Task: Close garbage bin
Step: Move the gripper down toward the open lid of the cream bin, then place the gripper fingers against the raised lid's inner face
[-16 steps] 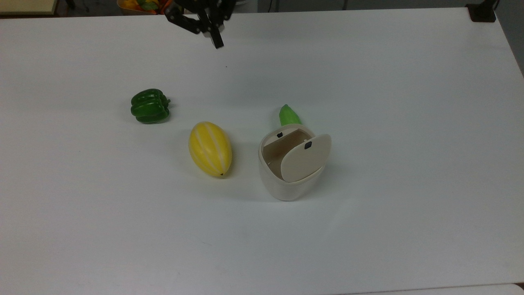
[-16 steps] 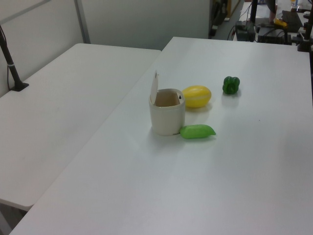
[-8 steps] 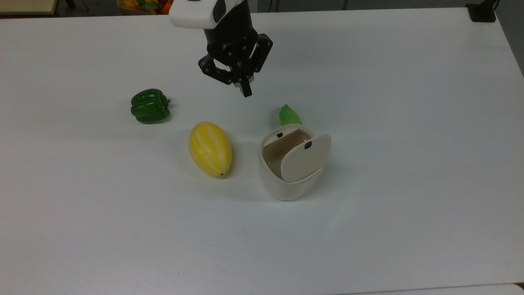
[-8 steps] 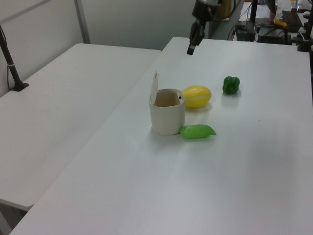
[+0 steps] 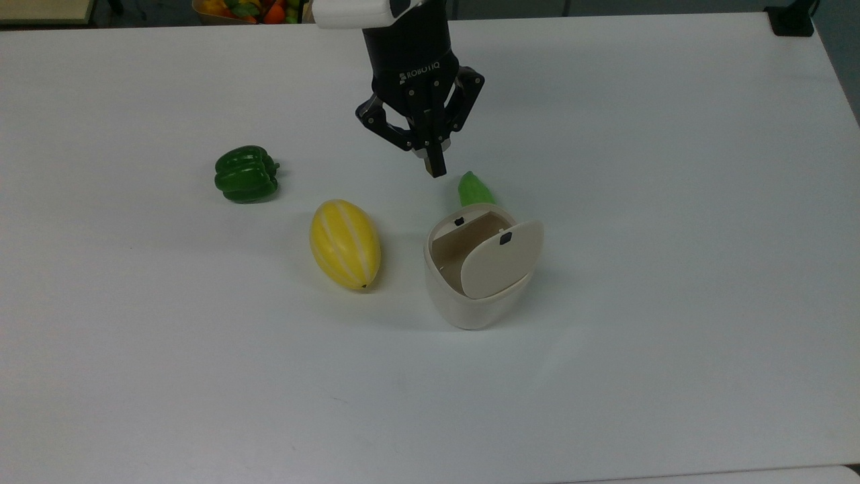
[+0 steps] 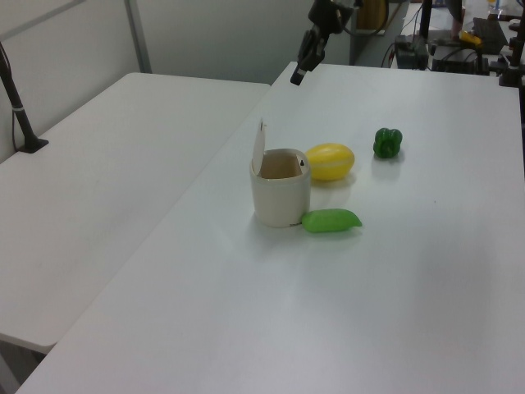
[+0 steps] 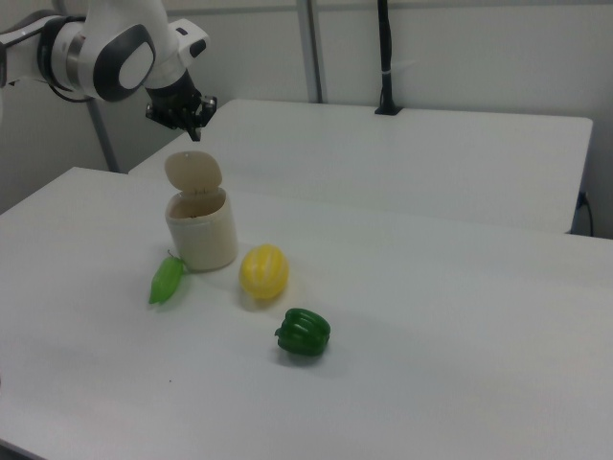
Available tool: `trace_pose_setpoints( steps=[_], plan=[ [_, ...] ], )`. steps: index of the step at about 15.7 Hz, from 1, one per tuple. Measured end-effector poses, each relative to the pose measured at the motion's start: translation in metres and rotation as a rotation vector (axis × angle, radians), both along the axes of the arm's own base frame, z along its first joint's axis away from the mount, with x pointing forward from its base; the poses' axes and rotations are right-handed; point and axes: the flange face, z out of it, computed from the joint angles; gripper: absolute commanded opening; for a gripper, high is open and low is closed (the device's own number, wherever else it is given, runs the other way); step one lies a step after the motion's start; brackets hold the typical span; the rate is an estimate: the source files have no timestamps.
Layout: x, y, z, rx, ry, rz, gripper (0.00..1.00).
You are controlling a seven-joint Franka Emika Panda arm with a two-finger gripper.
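Arm hangs above the open garbage bin (image 5: 474, 296), gripper (image 5: 435, 165) pointing down, jaws pressed together

Illumination: bright, even, diffuse, from overhead. White table (image 5: 672, 202) near-saturated in top view; faint bluish cast toward 6 o'clock edge. Shadows soft, short: pale patch beside garbage bin (image 5: 478, 269) toward 4 o'clock, similar under yellow melon (image 5: 345, 243). No hard glare. Focus slightly soft throughout; left view and right view grainier. Straight table edges, no visible edge distortion.
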Motion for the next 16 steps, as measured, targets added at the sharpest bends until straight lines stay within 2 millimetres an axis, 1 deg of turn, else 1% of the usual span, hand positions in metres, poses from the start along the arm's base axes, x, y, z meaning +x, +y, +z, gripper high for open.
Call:
trace_pose_setpoints(
  steps=[2,4,7,8,10,12,16],
  plan=[
    [0.001,0.011,0.001,0.007,-0.024,0.006,0.0],
    [0.004,0.027,-0.005,0.016,-0.047,0.007,0.0],
    [0.015,0.046,-0.029,0.016,-0.059,0.011,0.0],
    [0.019,0.05,-0.036,0.016,-0.061,0.008,0.0],
    [0.027,0.053,-0.044,0.015,-0.072,0.003,0.0],
    [0.032,0.058,-0.045,0.023,-0.097,-0.005,0.0],
    [0.033,0.074,-0.049,0.039,-0.118,-0.01,0.0]
  ],
)
